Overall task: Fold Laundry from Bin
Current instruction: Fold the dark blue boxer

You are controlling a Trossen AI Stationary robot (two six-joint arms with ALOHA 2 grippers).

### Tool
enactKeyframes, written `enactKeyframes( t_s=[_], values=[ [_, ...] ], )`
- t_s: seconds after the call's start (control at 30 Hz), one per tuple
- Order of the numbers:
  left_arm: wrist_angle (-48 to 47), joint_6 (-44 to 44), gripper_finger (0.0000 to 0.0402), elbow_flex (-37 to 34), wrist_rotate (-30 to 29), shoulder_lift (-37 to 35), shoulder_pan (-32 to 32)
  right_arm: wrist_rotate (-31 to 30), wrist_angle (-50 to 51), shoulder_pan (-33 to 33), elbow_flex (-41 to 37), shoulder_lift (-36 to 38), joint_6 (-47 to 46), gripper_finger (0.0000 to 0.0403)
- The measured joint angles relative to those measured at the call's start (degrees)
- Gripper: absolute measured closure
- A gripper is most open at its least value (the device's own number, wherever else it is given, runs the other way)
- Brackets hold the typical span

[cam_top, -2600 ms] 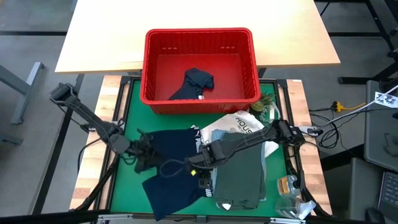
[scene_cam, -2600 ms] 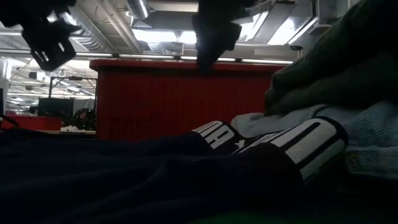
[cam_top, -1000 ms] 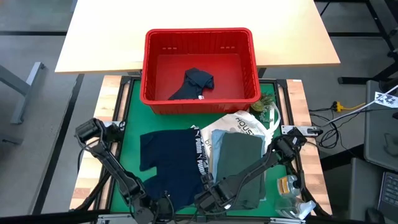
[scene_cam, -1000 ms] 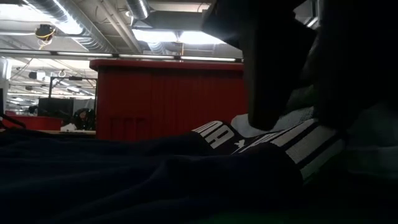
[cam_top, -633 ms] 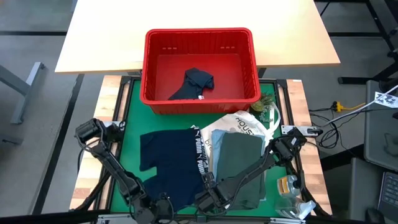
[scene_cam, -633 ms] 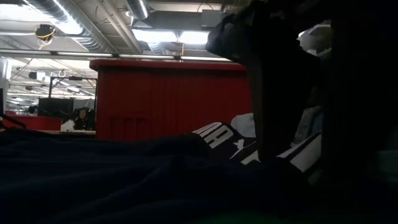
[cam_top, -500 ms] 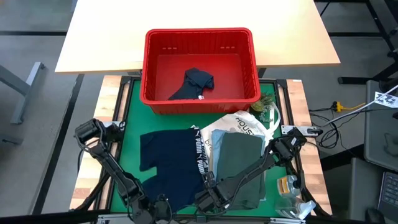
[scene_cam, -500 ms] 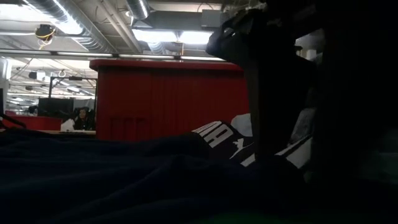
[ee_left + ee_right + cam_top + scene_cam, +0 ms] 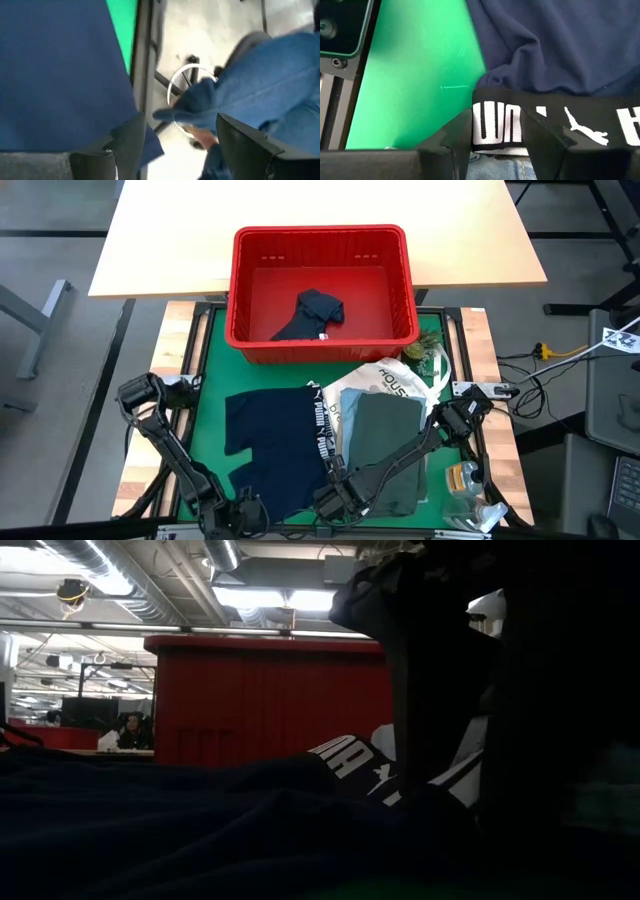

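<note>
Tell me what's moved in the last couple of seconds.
Both arms swung from mid-mat to the near edge: left gripper open past the navy shorts' hem, right gripper at their lettered waistband. Red bin, the dark garment inside, olive garment stayed put.

A flat green mat (image 9: pixel 210 380) covers the work table, and a pale wooden tabletop (image 9: pixel 180 230) sits beyond it at 12 o'clock. A red plastic basket with little slots (image 9: pixel 322 240) stands across the line where the two meet. On the mat, the navy blue shorts with white letters on the black waistband (image 9: pixel 265 440) lie spread out near the middle, a white printed tote bag (image 9: pixel 385 377) lies at about 2 o'clock, and a folded dark olive-green garment (image 9: pixel 385 440) lies at about 4 o'clock, just beside the shorts.
</note>
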State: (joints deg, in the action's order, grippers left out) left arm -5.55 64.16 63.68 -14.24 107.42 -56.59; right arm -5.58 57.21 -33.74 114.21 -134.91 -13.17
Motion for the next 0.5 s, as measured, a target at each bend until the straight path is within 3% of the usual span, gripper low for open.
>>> enactKeyframes(
  t_s=[0.17,0.5],
  values=[
    [0.0,0.0,0.0166,0.0,-3.3,0.9,-0.1,0.0,-0.1,0.0,0.0,0.0,0.0,0.0237],
    [1.4,1.0,0.0166,0.2,-0.2,6.2,-0.1,0.0,-0.1,0.0,0.0,0.0,0.0,0.0237]
  ],
)
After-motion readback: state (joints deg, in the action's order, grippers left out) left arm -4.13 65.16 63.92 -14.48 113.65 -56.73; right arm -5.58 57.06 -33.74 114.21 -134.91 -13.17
